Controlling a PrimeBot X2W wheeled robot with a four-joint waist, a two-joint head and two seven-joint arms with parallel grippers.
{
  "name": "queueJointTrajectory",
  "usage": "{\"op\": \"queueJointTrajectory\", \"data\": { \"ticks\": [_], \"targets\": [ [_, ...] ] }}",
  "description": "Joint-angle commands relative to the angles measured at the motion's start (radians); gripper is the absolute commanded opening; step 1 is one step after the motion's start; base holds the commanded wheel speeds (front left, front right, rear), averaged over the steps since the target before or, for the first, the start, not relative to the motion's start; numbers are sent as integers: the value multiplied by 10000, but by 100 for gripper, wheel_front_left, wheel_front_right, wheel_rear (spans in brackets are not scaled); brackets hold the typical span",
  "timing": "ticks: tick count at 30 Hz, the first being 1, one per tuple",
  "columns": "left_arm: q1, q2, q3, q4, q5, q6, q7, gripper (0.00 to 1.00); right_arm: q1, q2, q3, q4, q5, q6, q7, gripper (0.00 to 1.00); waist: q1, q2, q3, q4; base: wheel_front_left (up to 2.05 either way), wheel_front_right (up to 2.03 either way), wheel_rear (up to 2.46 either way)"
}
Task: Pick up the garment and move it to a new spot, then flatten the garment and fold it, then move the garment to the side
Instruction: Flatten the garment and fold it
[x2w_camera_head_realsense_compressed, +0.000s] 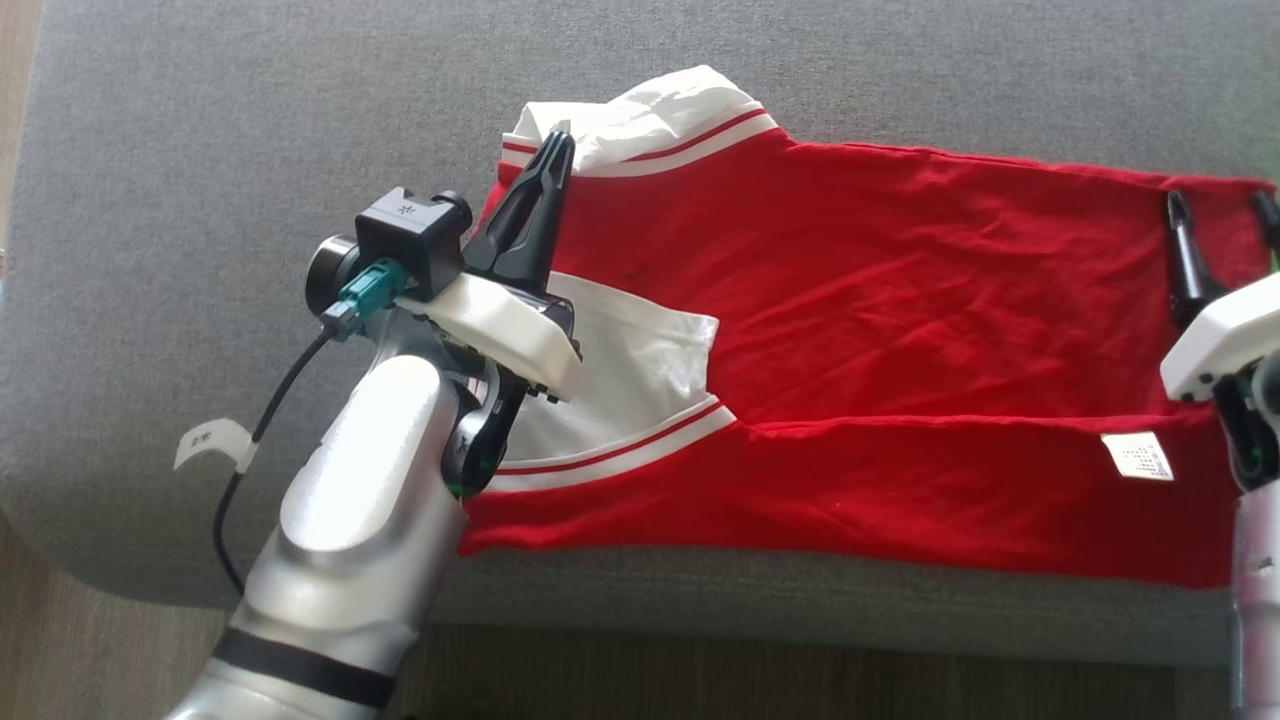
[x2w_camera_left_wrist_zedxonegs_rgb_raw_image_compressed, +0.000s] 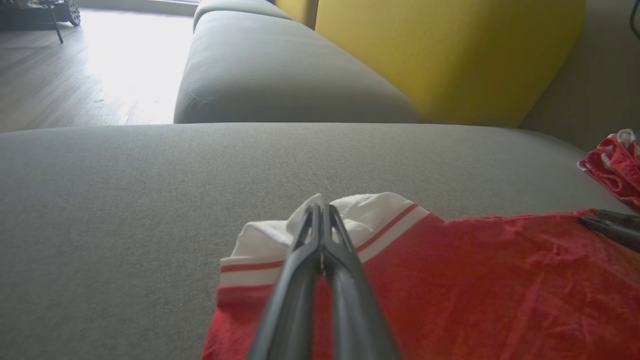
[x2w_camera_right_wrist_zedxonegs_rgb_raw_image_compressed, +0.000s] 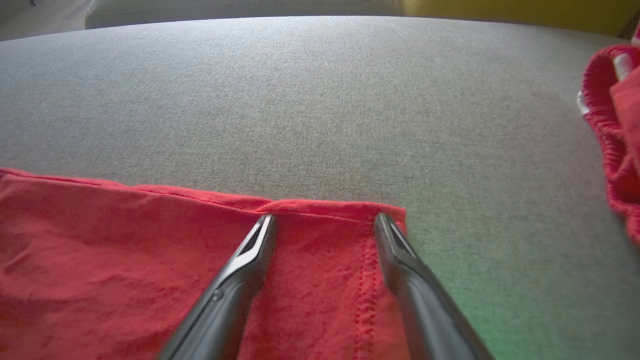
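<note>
A grey sofa seat (x2w_camera_head_realsense_compressed: 200, 300) takes up most of the head view, with a strip of wooden floor (x2w_camera_head_realsense_compressed: 700, 680) along its edge at 6 o'clock. In the left wrist view a yellow cushion (x2w_camera_left_wrist_zedxonegs_rgb_raw_image_compressed: 440, 55) stands behind the seat at 1 o'clock. The garment (x2w_camera_head_realsense_compressed: 900, 300), red with white sleeves trimmed in red stripes, lies spread on the seat from the centre out to 3 o'clock, mostly flat with light creases and its near edge folded over in a long band. The pale left arm (x2w_camera_head_realsense_compressed: 350, 540) rises from 7 o'clock and covers part of the lower sleeve (x2w_camera_head_realsense_compressed: 640, 370). The upper sleeve (x2w_camera_head_realsense_compressed: 650, 115) sits bunched at the garment's 11 o'clock corner. The left pincer (x2w_camera_head_realsense_compressed: 556, 150) has its fingers pressed together, tips at that upper sleeve; whether they nip a fold of it cannot be told. The right pincer (x2w_camera_head_realsense_compressed: 1220, 205) is at 3 o'clock, fingers spread apart over the garment's hemmed corner, holding nothing. A second crumpled red cloth (x2w_camera_right_wrist_zedxonegs_rgb_raw_image_compressed: 612, 145) lies on the seat at 3 o'clock in the right wrist view, apart from the garment. A black cable (x2w_camera_head_realsense_compressed: 260, 440) loops off the left wrist at 8 o'clock and carries a white tag (x2w_camera_head_realsense_compressed: 212, 440). A small white label (x2w_camera_head_realsense_compressed: 1137, 456) shows on the garment at 4 o'clock.
</note>
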Motion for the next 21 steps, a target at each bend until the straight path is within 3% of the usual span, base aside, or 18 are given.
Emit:
{"op": "queueJointTrajectory", "data": {
  "ticks": [1,6,7,8,21],
  "targets": [
    [-211,186,242,-363,-54,53,11,0,-270,-160,153,-163,-87,-2,-50,100,0,0,14,12,0,0,0],
    [-287,194,184,-325,-86,69,8,0,-356,-160,56,61,-148,-2,-123,100,0,0,24,33,0,0,0],
    [-296,201,176,-314,-90,72,7,0,-366,-166,72,101,-164,-2,-123,72,0,0,20,34,0,0,0],
    [-301,209,170,-305,-94,77,4,0,-374,-176,104,128,-176,-2,-144,0,0,0,16,32,0,0,0],
    [-129,548,498,-356,-391,265,-87,0,-52,-177,727,-37,185,-2,-1139,0,0,0,-538,-278,0,0,0]
  ]
}}
